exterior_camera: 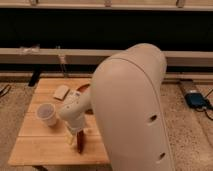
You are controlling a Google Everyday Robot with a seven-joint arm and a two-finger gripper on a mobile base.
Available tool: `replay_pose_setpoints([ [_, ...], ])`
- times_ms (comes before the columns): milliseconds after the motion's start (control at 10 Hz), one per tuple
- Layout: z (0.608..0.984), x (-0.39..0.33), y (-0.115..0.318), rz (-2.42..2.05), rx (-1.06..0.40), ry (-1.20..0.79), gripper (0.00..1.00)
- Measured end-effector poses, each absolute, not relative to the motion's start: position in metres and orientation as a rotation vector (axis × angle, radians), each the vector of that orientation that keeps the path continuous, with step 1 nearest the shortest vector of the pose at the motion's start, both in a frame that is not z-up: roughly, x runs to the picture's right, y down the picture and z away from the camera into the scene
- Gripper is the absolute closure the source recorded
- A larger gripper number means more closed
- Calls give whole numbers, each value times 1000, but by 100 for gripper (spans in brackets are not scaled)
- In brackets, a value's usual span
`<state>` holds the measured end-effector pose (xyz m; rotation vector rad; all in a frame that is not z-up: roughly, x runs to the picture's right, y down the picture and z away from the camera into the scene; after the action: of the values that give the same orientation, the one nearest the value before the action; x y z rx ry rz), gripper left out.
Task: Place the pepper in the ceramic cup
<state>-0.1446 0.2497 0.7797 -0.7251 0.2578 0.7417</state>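
Note:
The ceramic cup, whitish-grey and round, stands on the left part of the wooden table. The pepper, slender and dark red, shows near the table's front edge, to the right of the cup. My gripper points down right at the pepper, its tip touching or around the pepper's upper end. The arm's large cream shell hides the table's right half.
A flat, light tan object lies at the back left of the table. A sliver of the orange bowl shows behind the arm. A dark bench and wall run along the back. A blue object lies on the floor at right.

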Motion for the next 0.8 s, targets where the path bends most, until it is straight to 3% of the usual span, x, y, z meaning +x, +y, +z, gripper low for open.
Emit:
replay_pose_setpoints([
  [200,786,-146,258,739,-737,278,22],
  [300,788,-145,259,740,-741,285,29],
  [800,790,-144,260,745,-766,302,79],
])
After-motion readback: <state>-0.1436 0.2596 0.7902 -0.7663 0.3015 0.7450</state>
